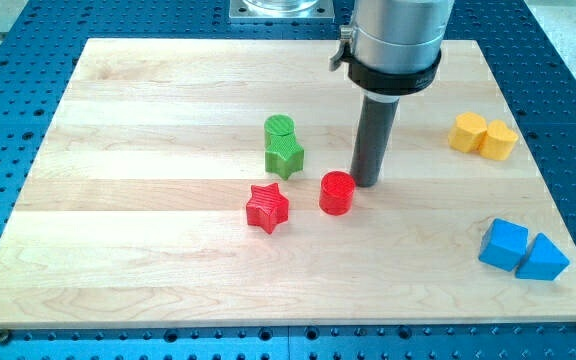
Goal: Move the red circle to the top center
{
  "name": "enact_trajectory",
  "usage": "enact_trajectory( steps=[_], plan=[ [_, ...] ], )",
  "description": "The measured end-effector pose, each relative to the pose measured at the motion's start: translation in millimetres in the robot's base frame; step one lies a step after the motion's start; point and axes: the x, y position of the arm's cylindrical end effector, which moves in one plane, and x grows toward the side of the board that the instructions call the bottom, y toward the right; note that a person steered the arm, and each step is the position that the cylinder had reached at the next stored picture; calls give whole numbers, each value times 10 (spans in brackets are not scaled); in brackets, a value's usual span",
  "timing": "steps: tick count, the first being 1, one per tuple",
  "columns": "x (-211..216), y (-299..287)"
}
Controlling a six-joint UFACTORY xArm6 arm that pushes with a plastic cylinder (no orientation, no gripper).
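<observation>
The red circle (336, 192) lies near the middle of the wooden board (148, 260). My tip (366, 183) rests on the board just to the right of the red circle and slightly above it, close to touching its upper right edge. The dark rod rises from there to the grey arm at the view's top.
A red star (266, 207) lies left of the red circle. A green circle (280, 128) and a green star (284, 156) sit together above it. Two yellow blocks (482, 135) lie at the right. A blue cube (505, 244) and a blue triangle (542, 259) lie at lower right.
</observation>
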Motion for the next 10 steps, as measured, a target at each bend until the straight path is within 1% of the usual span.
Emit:
enact_trajectory(
  steps=[1,2,3,4,5,6,7,8,10],
  plan=[
    [-88,225],
    [4,309],
    [414,308],
    [727,-82],
    [837,-449],
    [675,-459],
    [674,-453],
    [361,-313],
    [-725,-307]
  ],
)
